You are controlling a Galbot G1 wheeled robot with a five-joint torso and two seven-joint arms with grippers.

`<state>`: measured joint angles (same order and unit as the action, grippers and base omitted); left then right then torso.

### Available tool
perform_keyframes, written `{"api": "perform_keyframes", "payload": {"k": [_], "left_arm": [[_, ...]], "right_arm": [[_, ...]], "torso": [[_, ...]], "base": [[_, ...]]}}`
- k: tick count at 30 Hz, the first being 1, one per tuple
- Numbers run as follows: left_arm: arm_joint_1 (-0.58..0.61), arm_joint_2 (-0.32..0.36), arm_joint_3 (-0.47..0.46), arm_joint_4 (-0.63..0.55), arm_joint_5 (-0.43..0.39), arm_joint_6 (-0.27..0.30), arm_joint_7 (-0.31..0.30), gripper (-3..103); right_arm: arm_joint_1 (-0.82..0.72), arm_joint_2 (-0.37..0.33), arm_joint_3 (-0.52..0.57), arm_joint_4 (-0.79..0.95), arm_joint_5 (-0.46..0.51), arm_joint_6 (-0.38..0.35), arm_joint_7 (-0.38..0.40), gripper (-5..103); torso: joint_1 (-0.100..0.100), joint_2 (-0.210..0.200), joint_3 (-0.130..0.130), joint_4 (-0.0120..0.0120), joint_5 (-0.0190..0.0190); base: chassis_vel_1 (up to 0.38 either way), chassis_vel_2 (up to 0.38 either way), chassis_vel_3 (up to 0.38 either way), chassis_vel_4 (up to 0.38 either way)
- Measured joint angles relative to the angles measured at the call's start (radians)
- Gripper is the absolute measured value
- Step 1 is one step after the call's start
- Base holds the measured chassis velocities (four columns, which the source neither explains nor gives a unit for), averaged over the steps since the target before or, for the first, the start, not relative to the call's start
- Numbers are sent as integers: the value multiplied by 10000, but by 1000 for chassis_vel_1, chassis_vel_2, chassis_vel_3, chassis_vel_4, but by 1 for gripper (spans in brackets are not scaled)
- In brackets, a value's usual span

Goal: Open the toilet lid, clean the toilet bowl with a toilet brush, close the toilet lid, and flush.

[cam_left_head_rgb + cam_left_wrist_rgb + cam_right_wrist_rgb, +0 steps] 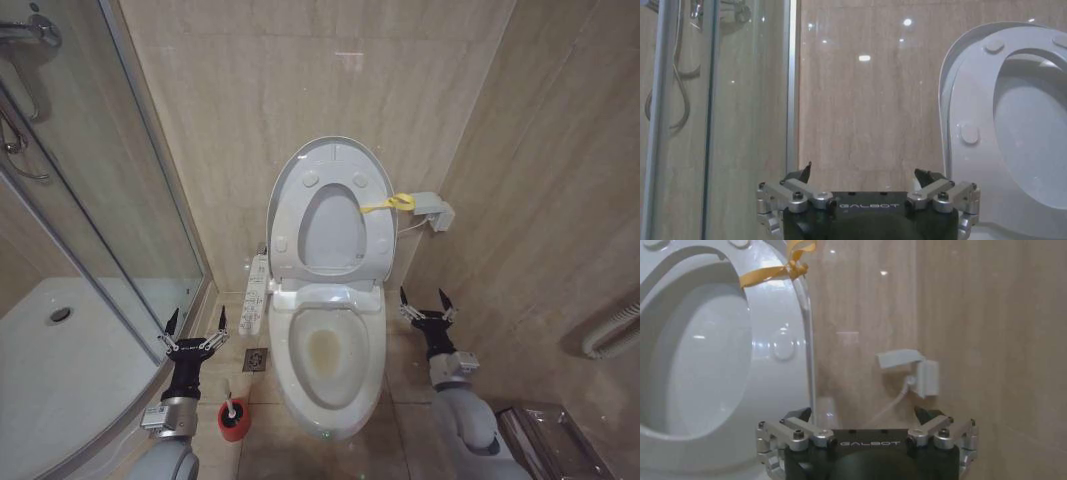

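Lid's up, so we want the toilet brush [233, 408] at seven o'clock of the toilet bowl [328, 352]: light, thin stick, grip mid-handle. Left gripper [196, 327] and right gripper [424, 301] both spread, empty.

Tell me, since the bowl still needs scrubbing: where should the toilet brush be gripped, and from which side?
Probably by the pale handle of the toilet brush, where it sticks up out of the red holder cup, coming from above. The head sits down in the cup on the floor. The left gripper is nearest, open and just above it; the right gripper hangs open across the toilet bowl.
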<state>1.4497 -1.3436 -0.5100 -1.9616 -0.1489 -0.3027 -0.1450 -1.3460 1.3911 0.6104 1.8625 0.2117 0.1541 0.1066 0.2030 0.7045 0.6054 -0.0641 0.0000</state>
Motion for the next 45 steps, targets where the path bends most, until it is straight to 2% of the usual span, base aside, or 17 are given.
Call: {"api": "perform_keyframes", "payload": {"k": [5, 7, 8, 12, 18, 25, 33, 34, 38, 45], "left_arm": [[0, 0, 0, 0, 0, 0, 0, 100], [0, 0, 0, 0, 0, 0, 0, 100], [0, -1, 2, 0, 0, 0, 0, 100], [0, 0, 1, -1, 0, 0, 0, 100], [0, 0, 1, -1, 0, 0, 0, 100], [0, 0, 0, 0, 0, 0, -1, 100], [0, 0, -1, -1, 0, 1, -1, 100], [0, 0, -1, -1, 0, 1, -1, 100], [1, 0, 0, -1, 0, 1, -1, 100], [0, 0, 0, -2, 0, 1, 0, 100]], "right_arm": [[-1260, 593, 680, 767, -525, 236, -125, 100], [-1815, 863, 958, 1142, -623, 498, -321, 100], [-1823, 921, 917, 1235, -469, 676, -493, 100], [-1579, 942, 778, 1237, -298, 774, -667, 100], [-1088, 759, 634, 1079, -115, 745, -730, 100], [512, 178, 581, 119, 228, 443, -580, 100], [3000, -566, 201, -1696, -84, 33, -282, 100], [3000, -566, 201, -1696, -84, 33, -282, 100], [4723, -1128, -252, -3378, -242, 172, 9, 100], [6454, -1624, -756, -4794, -394, 283, 360, 100]], "torso": [[-1, 1, -1, -3, 1], [-2, 1, -1, -11, -2], [-3, 1, -2, 0, 1], [-1, 1, -1, 5, 0], [-1, 1, 0, 1, 1], [-1, 0, 0, 1, 1], [1, 0, 1, 3, 2], [1, 0, 1, 3, 2], [1, -1, 2, -1, 5], [2, -1, 2, 0, 2]], "base": [[0, 0, 0, 0], [0, 0, 0, 0], [0, 0, 0, 0], [0, 0, 0, 0], [0, 0, 0, 0], [0, 0, 0, 0], [0, 0, 0, 0], [0, 0, 0, 0], [0, 0, 0, 0], [0, 0, 0, 0]]}}
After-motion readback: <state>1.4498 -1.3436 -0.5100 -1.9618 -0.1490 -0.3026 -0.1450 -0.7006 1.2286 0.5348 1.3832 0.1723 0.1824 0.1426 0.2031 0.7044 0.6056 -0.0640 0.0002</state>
